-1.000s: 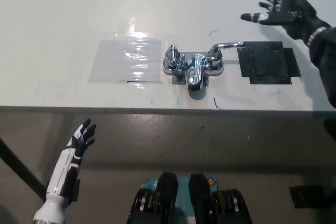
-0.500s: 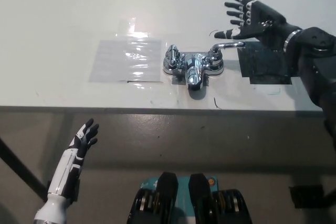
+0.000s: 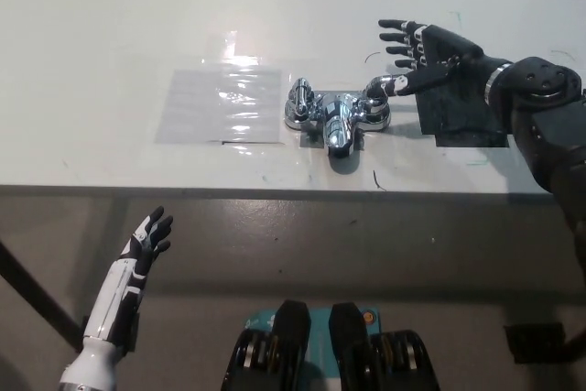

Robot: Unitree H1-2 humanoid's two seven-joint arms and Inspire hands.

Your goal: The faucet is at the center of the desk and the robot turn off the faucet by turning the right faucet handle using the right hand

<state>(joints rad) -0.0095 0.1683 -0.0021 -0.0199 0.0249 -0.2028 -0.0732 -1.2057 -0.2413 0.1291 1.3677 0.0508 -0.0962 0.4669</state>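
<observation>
While splayed empty, black right hand [image 3: 428,49] is held at the chrome faucet [image 3: 337,116]'s 2 o'clock. Slick, rigid right lever handle [image 3: 392,83] is best gripped near its tip. White left hand [image 3: 146,240] is rested, spread, at 7 o'clock.

The white desk [image 3: 110,61] bears a chrome faucet [image 3: 337,114], clear sheet [image 3: 220,104] and black patch [image 3: 462,116].

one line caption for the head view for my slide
Black right hand, open, reaches over the right faucet handle of the chrome faucet on the white desk; white left hand rests below the desk's edge.
</observation>
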